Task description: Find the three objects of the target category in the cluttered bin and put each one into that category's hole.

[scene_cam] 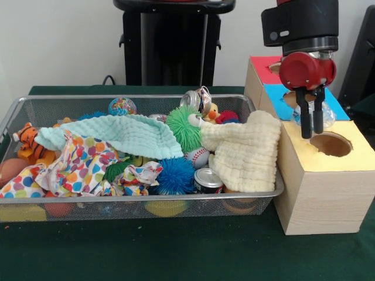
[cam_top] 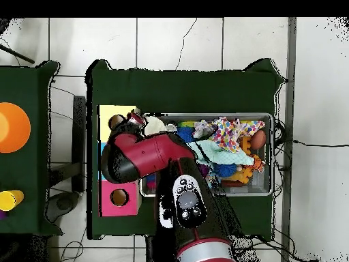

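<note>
On green felt, the open hand [scene_cam: 310, 133] hangs by a clear bottle [scene_cam: 326, 119] (above the wooden box [scene_cam: 328, 193]).

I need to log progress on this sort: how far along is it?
In hand: nothing; the gripper hangs over the wooden box between the blue and yellow holes, fingers open in front of what looks like a clear item. Nothing shows what is already dropped in. Left: the mesh bin is full of cloths, balls and cans.

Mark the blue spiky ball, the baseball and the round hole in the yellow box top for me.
Blue spiky rubber ball [scene_cam: 176, 176], front view, middle of its spikes.
White red-stitched baseball [scene_cam: 198, 157], front view, visible face.
Round hole in yellow box top [scene_cam: 331, 144], front view, centre.
</note>
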